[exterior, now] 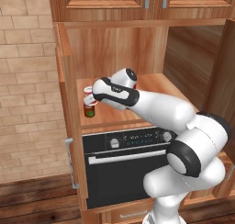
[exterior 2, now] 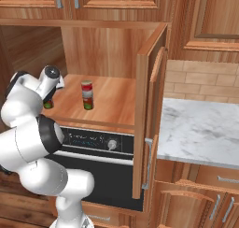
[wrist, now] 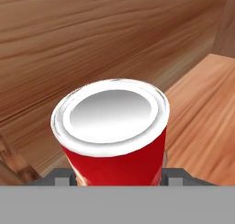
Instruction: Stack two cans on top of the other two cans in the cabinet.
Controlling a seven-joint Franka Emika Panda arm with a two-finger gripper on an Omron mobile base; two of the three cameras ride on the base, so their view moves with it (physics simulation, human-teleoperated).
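Left base view: in the warm-brown wooden cabinet (exterior: 114,48), the two-finger gripper (exterior: 90,99) holds a bright red-and-white tin (exterior: 88,93) atop a dark red-and-green tin (exterior: 89,110) at the shelf's left, near the side wall.

Right base view: a finished stack (exterior 2: 87,95) stands mid-shelf, well apart.

Hand view: the jaws clamp the red tin (wrist: 112,136). Best to check it is centred, then lift straight off; the close wall limits sideways room.

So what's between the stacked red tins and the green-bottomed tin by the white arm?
Bare wooden shelf between stacked tins and green-bottomed tin, seen in right base view.
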